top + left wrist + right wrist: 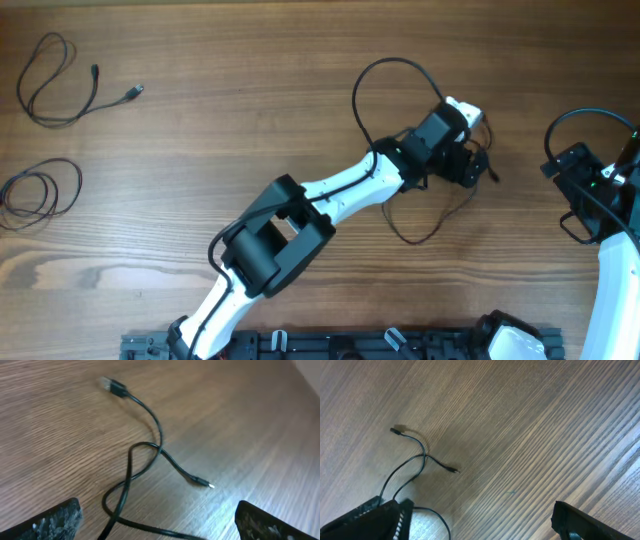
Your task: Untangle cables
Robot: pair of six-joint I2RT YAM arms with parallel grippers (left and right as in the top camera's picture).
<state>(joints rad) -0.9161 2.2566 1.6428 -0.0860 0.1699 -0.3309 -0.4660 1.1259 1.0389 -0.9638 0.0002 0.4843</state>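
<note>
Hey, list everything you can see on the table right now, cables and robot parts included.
Looped cable: one, thin black, upper left of the overhead view, plug ends free.
Coiled cable: one, thin black, left edge, below the looped one.
Third cable: one, thin black, loose strand crossing itself, beneath the left gripper.
Table: one, brown wood, under everything.
Left arm: one, white and black, reaching right of centre; its gripper open.
Right arm: one, white and black, right edge; right gripper open.
</note>
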